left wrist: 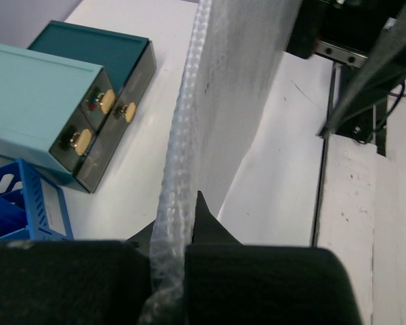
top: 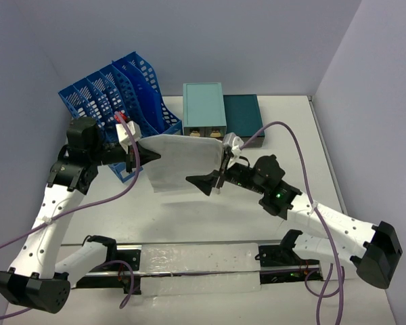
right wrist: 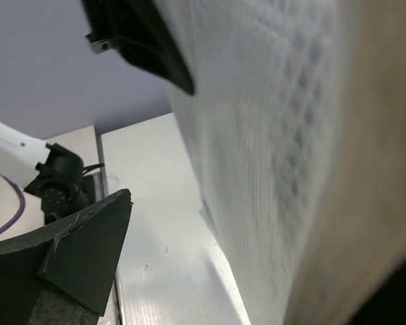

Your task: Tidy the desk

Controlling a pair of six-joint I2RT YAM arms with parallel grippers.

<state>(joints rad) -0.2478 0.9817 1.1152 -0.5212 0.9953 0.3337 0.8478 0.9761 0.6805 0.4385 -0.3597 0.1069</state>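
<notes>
A white padded bubble envelope [top: 179, 162] hangs upright over the white desk [top: 189, 223]. My left gripper [top: 147, 157] is shut on its left edge. In the left wrist view the bubbled edge of the envelope [left wrist: 179, 169] runs down between the black pads of the left gripper [left wrist: 178, 233]. My right gripper [top: 215, 173] stands open at the envelope's right edge. In the right wrist view one black finger [right wrist: 81, 257] is well apart from the envelope [right wrist: 271, 135]. The other finger is partly hidden behind the envelope.
A blue slotted file rack [top: 115, 95] stands at the back left. A light teal drawer box [top: 204, 108] and a dark teal one [top: 242, 112] sit behind the envelope, brass knobs facing forward. A clear plastic strip [top: 203, 261] lies between the arm bases.
</notes>
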